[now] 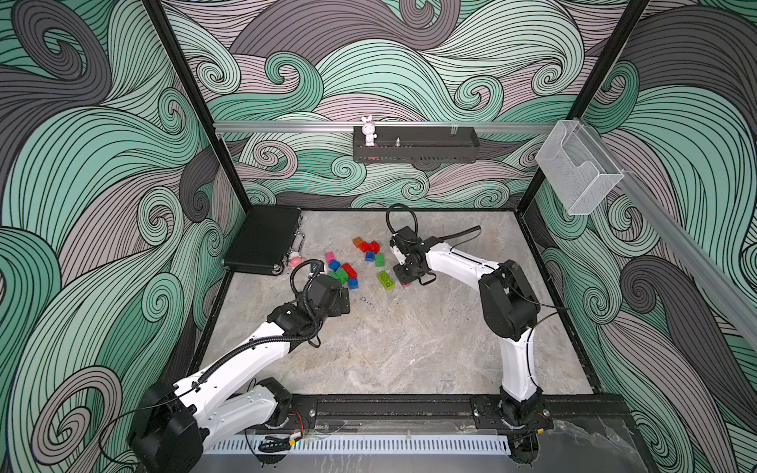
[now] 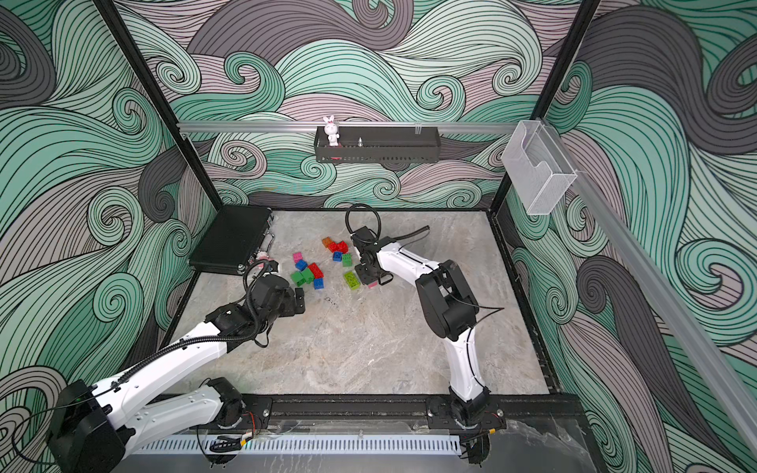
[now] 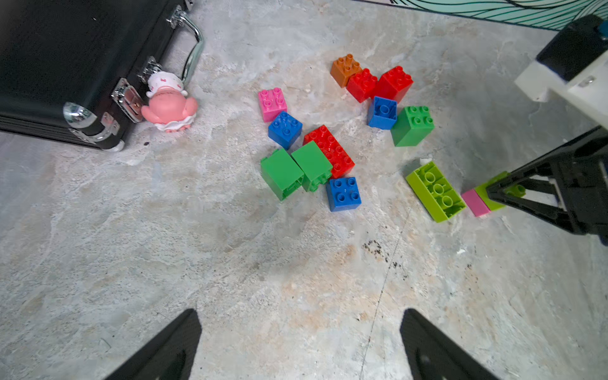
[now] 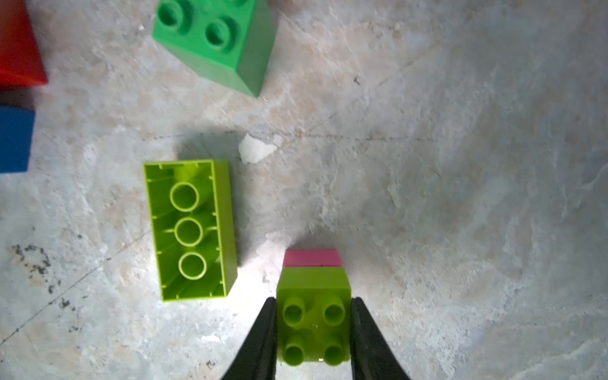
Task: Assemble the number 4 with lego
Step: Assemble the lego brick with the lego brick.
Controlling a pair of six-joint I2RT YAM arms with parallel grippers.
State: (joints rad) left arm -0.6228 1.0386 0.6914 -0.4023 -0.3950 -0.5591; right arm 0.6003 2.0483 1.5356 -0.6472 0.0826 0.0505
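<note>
Toward the back edge, right gripper [image 4: 314,299] clamps lime brick [image 4: 312,284] by its flat sides — seemingly light, slick; left gripper [image 3: 301,312] gapes.

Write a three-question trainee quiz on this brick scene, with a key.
1. True or false: the long lime brick lies studs up.
2. What does the right gripper grip? A) a yellow brick B) a lime brick stacked on a pink brick C) nothing
3. Fill in: the left gripper is ____ and holds nothing.
Key: 1 false, its hollow side faces up; 2 B; 3 open.
</note>
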